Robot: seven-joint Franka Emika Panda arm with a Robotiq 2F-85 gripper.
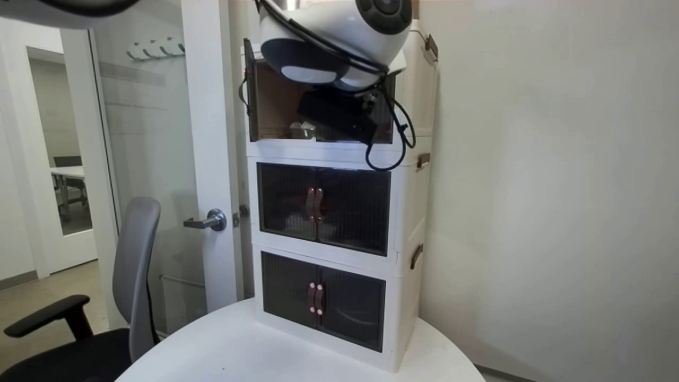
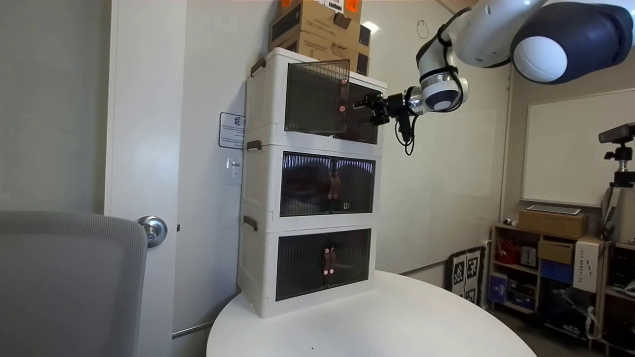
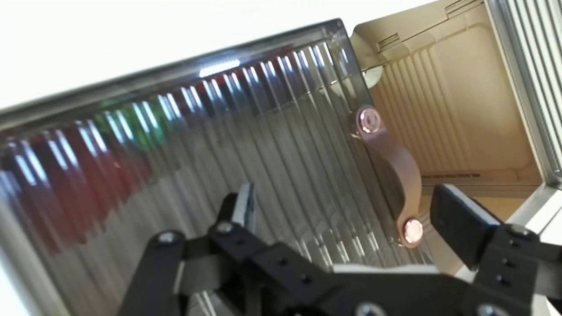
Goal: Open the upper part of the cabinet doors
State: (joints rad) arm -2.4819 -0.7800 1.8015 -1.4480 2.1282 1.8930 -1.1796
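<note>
located cabinet at far edge of round table, with open upper door beside closed upper door. in wrist view, noted gripper spread wide, holding nothing, astride strap handle, presumably for pinching and pulling. cannot confirm contact.

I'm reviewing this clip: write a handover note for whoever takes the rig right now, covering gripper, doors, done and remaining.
Gripper: open, gripping nothing; in the wrist view the strap handle shows between its spread jaws. Contact with it can't be told.
Doors: the open upper door is swung outward; the shut upper door carries that handle. The middle doors and bottom doors are shut.
Done: one of the two upper doors.
Remaining: the shut one; probably close on its handle and pull.
</note>
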